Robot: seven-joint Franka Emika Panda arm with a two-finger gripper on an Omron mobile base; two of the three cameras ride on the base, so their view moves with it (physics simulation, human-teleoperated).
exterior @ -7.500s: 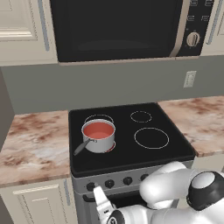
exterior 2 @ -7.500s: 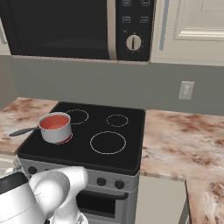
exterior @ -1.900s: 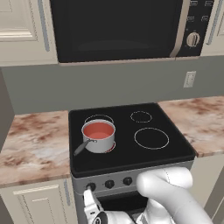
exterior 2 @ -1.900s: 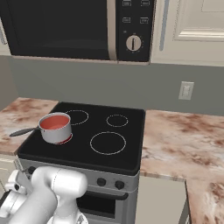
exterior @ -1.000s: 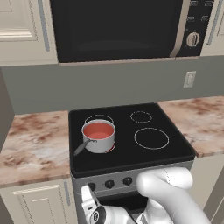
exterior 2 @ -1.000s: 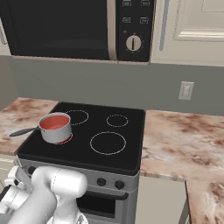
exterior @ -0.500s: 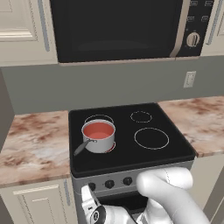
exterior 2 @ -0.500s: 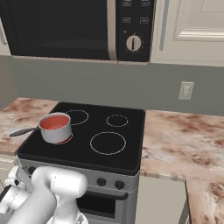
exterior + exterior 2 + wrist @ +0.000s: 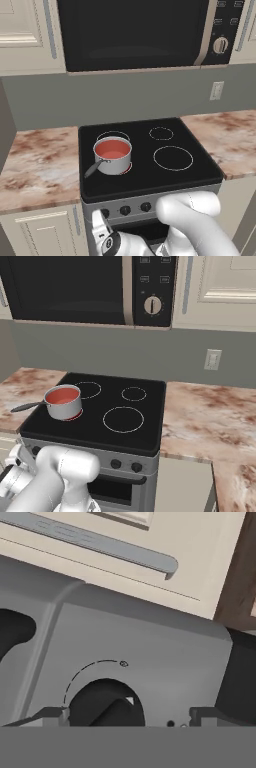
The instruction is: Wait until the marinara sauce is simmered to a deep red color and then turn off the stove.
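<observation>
While the marinara sauce [image 9: 112, 148] is sitting red in the saucepan [image 9: 114, 157] on the front left ring of the stove [image 9: 150, 170], the gripper [image 9: 127, 714] is waiting low at the stove's silver front, at the left end of the knob row. Going from left to right in the hand view, the left fingertip [image 9: 47, 714] is sitting just left of the black knob [image 9: 106, 704], the knob is lying between the two tips but closer to the left one, and the right fingertip [image 9: 210, 713] is standing well off to its right. The fingers are spread wide and holding nothing. The knob's bar is slanting across the gap, so the tips probably need to slide a little left and then squeeze.
</observation>
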